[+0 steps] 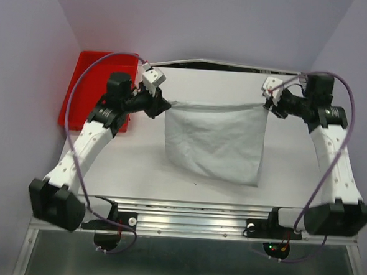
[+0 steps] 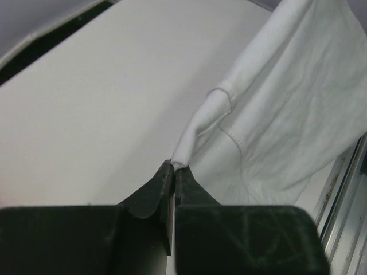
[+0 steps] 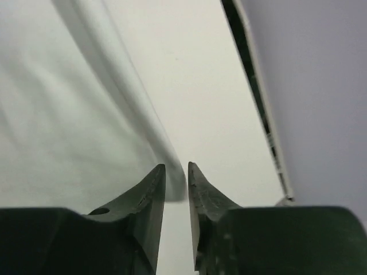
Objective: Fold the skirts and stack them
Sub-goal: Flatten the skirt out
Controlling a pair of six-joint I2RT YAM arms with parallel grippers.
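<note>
Barely started: one white skirt (image 1: 214,142) held stretched over the tabletop (image 1: 138,166), left tool (image 1: 162,104) pinching a waistband corner, right tool opening at the other. No folds or stack yet.

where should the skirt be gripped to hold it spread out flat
Grip the two ends of the waistband, one arm per end, each coming in from its own outer side. The skirt spreads flat below that thick band; the left gripper pinches it there now, the right gripper is opening.
</note>
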